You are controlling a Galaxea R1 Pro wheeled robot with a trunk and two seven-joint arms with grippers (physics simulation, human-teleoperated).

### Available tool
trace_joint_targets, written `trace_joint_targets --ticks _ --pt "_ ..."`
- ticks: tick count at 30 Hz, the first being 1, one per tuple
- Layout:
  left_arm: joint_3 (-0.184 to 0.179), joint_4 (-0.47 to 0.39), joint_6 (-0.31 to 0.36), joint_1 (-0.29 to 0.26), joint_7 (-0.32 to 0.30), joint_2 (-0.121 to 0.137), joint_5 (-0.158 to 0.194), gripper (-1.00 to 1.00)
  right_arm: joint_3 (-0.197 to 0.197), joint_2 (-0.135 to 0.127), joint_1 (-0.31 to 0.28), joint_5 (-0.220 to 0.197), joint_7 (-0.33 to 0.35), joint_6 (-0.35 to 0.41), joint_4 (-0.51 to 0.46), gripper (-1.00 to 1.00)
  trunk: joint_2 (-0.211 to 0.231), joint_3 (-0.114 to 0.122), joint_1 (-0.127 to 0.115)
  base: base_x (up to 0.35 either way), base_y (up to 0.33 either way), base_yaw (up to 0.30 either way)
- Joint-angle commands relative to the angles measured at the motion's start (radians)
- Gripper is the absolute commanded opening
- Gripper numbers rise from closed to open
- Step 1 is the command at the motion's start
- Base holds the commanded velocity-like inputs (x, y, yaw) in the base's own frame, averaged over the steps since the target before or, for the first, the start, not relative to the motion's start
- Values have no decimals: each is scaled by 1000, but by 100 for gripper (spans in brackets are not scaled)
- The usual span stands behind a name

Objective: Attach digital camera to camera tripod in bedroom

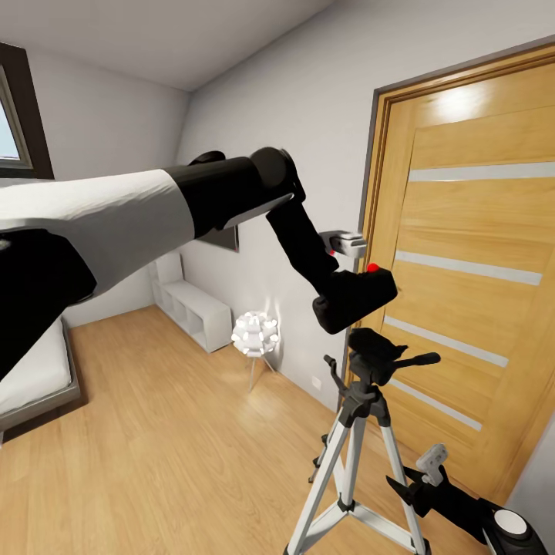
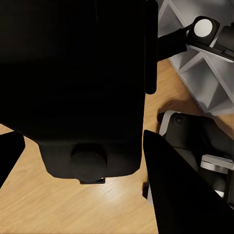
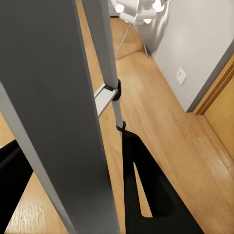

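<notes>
The black digital camera [image 1: 356, 299], red dot on top, hangs just above the black pan head [image 1: 378, 351] of the camera tripod [image 1: 351, 462], with a small gap between them. My left gripper [image 1: 348, 264] is shut on the camera. In the left wrist view the camera body [image 2: 73, 97] lies between the dark fingers [image 2: 180, 195], its round barrel facing the wood floor. My right gripper [image 1: 424, 476] sits low beside a silver tripod leg [image 1: 405, 493]. In the right wrist view that leg [image 3: 53, 122] runs between the spread fingers [image 3: 151, 195] of the open right gripper [image 3: 68, 139].
A wooden door [image 1: 470, 270] stands right behind the tripod. By the grey wall are a white globe lamp [image 1: 254, 335] on thin legs and a low white shelf [image 1: 196, 308]. The grey bed [image 1: 35, 378] is at the left, with open wood floor [image 1: 177, 462] in between.
</notes>
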Motion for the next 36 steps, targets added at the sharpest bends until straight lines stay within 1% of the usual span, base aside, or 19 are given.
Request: trace_joint_targets --ticks 1,5,10,18,24,26,31,36 --pt "-4 1 6 -1 -6 -1 1 -100 -1 2 1 1 7 -1 4 -100 0 -1 1 0 0 0" --pt "-3 1 6 2 2 -1 1 -100 -1 5 1 1 7 -1 4 -100 0 -1 1 0 0 0" --pt "-2 1 6 14 34 -1 5 -100 -1 6 1 2 7 -1 4 -100 0 -1 1 0 0 0" --pt "-1 1 6 24 56 -1 5 -100 0 6 1 2 7 -1 4 -100 0 -1 1 0 0 0" --pt "1 1 6 39 105 -1 9 -100 0 6 1 2 7 -1 3 -100 0 -1 1 0 0 0" --pt "9 1 6 46 121 -1 11 -100 0 6 1 2 7 -1 3 -100 0 -1 1 0 0 0" --pt "54 -1 6 58 146 -1 14 -100 0 6 1 2 7 -1 3 -100 0 -1 1 0 0 0" --pt "69 -3 6 63 158 -1 15 -100 0 6 1 2 6 -1 3 -100 0 -1 1 0 0 0"
